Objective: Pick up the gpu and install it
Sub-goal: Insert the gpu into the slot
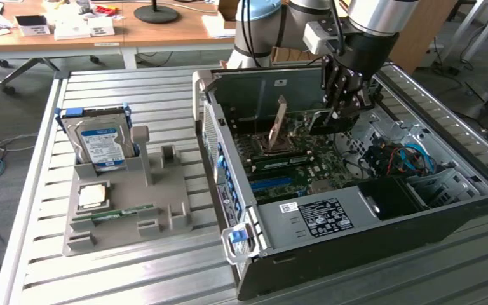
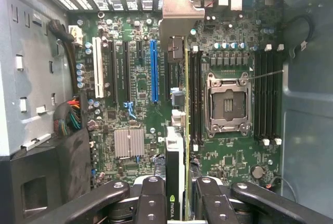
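The slatted metal table (image 1: 32, 254) carries an open black computer case (image 1: 380, 241) lying on its side, with a grey fixture tray (image 1: 121, 222) beside it on the exterior view's left. The robot arm (image 1: 371, 19) reaches down into the case over the motherboard (image 2: 140, 88). A blue-labelled hard drive (image 1: 100, 143) stands upright in the tray. The gpu (image 2: 177, 156) is inside the case, held on edge over the motherboard, in line between the blue slot (image 2: 154, 70) and the black memory slots (image 2: 196, 99), its silver bracket (image 2: 179, 13) toward the case's rear wall. Whether its lower edge meets the board cannot be told. The gripper (image 2: 179, 203) is clamped on the gpu, one finger on each face. The processor socket (image 2: 228, 104) stands empty. A green RAM stick (image 1: 117, 215) stands on its long edge in the tray.
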Robot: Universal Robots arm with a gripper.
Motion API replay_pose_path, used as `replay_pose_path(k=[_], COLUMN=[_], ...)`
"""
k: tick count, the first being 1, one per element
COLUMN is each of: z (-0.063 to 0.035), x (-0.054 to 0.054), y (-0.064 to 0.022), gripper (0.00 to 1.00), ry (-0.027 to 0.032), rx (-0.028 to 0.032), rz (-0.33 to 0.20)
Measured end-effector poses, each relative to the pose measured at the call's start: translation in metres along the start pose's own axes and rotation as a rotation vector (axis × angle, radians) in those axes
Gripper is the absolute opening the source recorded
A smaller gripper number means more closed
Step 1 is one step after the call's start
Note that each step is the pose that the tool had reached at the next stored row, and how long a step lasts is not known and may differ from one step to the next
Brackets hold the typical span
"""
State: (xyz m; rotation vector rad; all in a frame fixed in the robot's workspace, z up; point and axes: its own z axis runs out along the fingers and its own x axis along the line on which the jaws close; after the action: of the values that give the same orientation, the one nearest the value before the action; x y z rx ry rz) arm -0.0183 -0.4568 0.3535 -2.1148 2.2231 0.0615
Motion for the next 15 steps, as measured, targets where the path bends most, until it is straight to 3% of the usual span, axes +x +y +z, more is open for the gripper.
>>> replay_pose_path(k=[4, 15], z=[0.0001, 0.0052], x=[-0.0001, 0.0003], y=[-0.0004, -0.0004], gripper=[0.27, 0.27], ry=[0.0037, 0.0058], rx=[-0.0100, -0.0100], rz=[0.001, 0.001])
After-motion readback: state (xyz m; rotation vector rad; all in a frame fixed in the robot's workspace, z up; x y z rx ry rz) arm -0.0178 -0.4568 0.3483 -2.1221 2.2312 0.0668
